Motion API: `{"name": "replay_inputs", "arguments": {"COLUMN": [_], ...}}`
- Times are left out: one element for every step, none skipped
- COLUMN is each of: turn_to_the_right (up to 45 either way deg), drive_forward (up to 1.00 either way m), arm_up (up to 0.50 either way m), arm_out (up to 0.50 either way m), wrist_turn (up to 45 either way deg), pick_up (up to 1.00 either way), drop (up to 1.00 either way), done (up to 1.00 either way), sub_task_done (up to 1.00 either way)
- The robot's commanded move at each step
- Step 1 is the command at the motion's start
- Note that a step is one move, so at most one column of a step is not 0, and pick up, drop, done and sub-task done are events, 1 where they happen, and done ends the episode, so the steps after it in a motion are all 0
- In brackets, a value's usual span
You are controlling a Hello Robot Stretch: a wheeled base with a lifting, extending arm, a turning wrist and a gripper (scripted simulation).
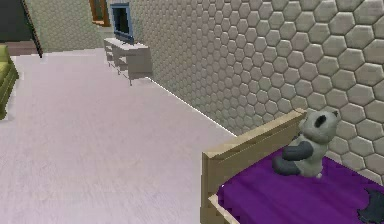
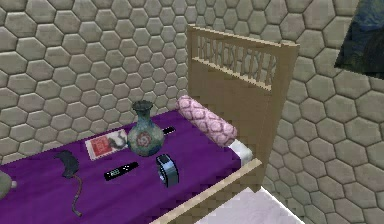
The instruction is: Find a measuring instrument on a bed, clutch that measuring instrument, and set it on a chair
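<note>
Hexagon-tiled walls point(image 2: 60, 60), purple bed point(image 2: 207, 156) with wooden headboard point(image 2: 240, 75), vase point(image 2: 143, 130), pink pillow point(image 2: 205, 120), small dark round object point(image 2: 168, 170), grey stuffed toy point(image 1: 310, 145), end effector state cannot be told

bed point(image 2: 215, 160): purple | pillow point(image 2: 205, 120): pink, patterned | wall point(image 2: 70, 60): beige hexagons | vase point(image 2: 145, 132): teal

Your bed point(image 2: 205, 150) is covered in matt purple cloth, and its headboard point(image 2: 240, 70) is pale, smooth wood. At the head edge lies a pillow point(image 2: 205, 118) of pink quilted fabric. The vase point(image 2: 146, 132) at mid-bed looks glazed and glossy. The small round dark thing point(image 2: 168, 170) near the bed's front edge looks hard, with a slight sheen. The wall point(image 2: 80, 60) is rough hexagon relief.
</note>
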Motion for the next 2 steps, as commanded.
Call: {"name": "replay_inputs", "arguments": {"turn_to_the_right": [0.0,0.0], "drive_forward": [0.0,0.0], "arm_up": [0.0,0.0], "arm_out": [0.5,0.0], "wrist_turn": [0.0,45.0], "pick_up": [0.0,0.0], "drop": [0.0,0.0], "done": [0.0,0.0], "sub_task_done": [0.0,0.0]}}
